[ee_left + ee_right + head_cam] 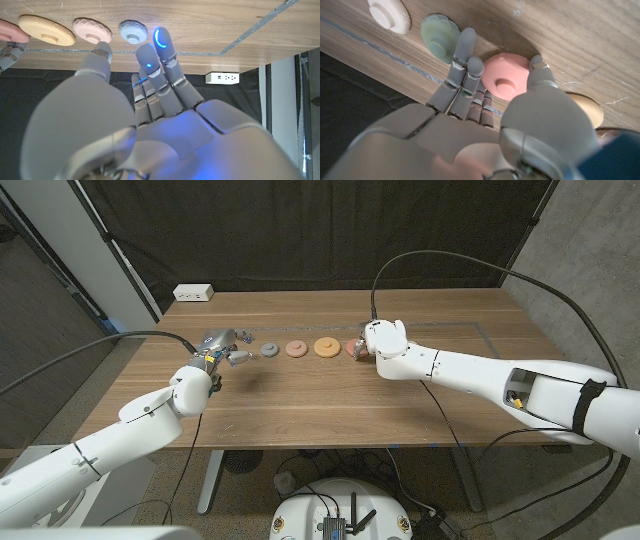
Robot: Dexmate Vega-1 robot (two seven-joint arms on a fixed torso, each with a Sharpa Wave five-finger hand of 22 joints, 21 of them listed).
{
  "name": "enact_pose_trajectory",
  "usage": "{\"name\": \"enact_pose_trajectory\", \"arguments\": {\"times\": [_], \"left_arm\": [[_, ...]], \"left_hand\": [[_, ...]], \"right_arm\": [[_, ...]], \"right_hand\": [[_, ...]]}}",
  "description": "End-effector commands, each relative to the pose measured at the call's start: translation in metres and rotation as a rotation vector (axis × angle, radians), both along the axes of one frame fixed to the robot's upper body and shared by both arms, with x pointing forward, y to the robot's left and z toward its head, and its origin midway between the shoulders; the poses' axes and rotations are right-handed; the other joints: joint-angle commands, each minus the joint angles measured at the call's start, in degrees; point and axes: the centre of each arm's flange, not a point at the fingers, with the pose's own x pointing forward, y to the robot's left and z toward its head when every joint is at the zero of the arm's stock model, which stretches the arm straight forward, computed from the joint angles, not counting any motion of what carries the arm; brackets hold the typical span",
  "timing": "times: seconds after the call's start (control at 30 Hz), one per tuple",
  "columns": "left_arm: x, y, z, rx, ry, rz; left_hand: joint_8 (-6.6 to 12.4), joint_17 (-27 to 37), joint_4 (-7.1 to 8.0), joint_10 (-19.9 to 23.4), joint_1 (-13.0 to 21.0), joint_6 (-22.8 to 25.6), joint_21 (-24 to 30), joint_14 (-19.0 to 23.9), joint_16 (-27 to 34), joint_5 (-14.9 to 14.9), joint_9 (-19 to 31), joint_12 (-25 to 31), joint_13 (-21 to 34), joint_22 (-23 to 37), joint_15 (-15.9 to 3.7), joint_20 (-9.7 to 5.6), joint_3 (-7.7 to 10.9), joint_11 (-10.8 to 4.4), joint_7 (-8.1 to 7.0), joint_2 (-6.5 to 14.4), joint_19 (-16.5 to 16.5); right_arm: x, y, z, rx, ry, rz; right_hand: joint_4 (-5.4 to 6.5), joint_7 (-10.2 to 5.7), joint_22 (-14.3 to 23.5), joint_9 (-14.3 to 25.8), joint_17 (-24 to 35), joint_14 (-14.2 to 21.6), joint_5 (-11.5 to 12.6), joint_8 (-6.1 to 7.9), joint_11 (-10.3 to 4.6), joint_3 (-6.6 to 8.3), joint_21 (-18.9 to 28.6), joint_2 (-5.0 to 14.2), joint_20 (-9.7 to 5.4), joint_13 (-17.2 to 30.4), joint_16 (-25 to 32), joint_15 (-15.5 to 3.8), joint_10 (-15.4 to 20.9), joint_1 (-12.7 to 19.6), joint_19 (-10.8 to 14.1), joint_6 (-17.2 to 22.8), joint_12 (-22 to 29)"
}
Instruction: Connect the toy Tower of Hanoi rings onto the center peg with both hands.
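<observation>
Several flat toy rings lie in a row across the table's middle: a blue-grey ring [269,349], a pink scalloped ring [296,348], a tan ring [326,347] and a pink ring [352,347]. My left hand [225,345] hovers just left of the blue-grey ring [133,31], its fingers [150,60] stretched toward it and holding nothing. My right hand [385,340] stands at the row's right end. Its fingers [470,67] and thumb straddle the pink ring [506,75], which lies flat on the wood. A green scalloped ring [440,37] and a cream ring [390,15] lie beyond it.
A white power strip [193,293] sits at the table's back left corner. A thin tape line [480,330] marks a rectangle on the wood. Dark curtains hang behind the table. Bare wood stretches in front of the ring row.
</observation>
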Motion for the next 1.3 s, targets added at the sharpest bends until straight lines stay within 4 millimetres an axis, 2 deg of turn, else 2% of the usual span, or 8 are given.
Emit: {"name": "enact_pose_trajectory", "arguments": {"times": [0.03,0.27,0.67,1.3], "left_arm": [[0.0,-0.001,0.0,0.004,0.002,0.0],[0.0,-0.001,0.0,0.006,0.002,0.001],[0.0,-0.001,0.002,0.009,0.002,0.002],[0.001,-0.003,0.002,0.015,0.004,0.0]], "left_hand": [[-0.29,0.37,-0.2,0.43,0.06,0.56,0.93,0.23,0.56,0.58,0.25,-0.01,0.08,-0.21,-0.37,-5.33,-0.08,0.08,0.03,0.58,-0.46],[-0.29,0.09,-0.18,0.56,0.02,0.66,1.31,-0.08,0.34,0.61,0.26,-0.01,0.09,-0.41,-0.38,-5.32,-0.06,0.03,0.03,0.6,-0.55],[-0.26,0.18,-0.19,0.59,0.03,0.85,1.74,0.05,0.54,0.66,0.28,-0.02,0.2,-0.75,-0.38,-5.34,-0.02,-0.13,0.07,0.65,-0.67],[-0.3,0.36,-0.18,0.97,-0.02,1.03,3.02,0.18,0.88,0.78,0.32,0.0,0.36,-1.41,-0.37,-5.33,0.06,0.02,-0.01,0.65,-0.95]], "right_arm": [[0.001,-0.002,-0.002,-0.002,-0.015,0.004],[0.001,-0.005,-0.001,0.004,-0.023,0.011],[0.0,-0.005,0.003,0.008,-0.027,0.015],[-0.007,-0.004,0.011,0.023,-0.033,0.023]], "right_hand": [[0.05,-0.35,0.2,0.26,1.85,1.45,0.6,0.66,-0.81,0.73,1.0,1.23,-4.56,0.36,0.91,-5.33,2.19,0.69,1.07,1.76,0.7],[-0.1,-1.09,0.39,0.21,5.6,3.88,1.93,1.32,-1.46,2.28,2.85,2.42,-4.65,0.36,2.31,-5.32,5.19,1.4,2.66,4.55,1.2],[-0.2,-2.66,0.84,0.12,11.01,7.48,4.35,2.53,-2.32,4.33,5.31,3.27,-4.72,0.16,4.07,-5.35,9.99,1.48,4.66,9.26,1.83],[-0.38,-2.98,1.68,0.03,15.06,10.91,6.35,2.77,-2.49,6.37,7.5,3.99,-4.87,0.16,5.73,-5.41,11.79,1.7,6.77,11.1,1.36]]}}
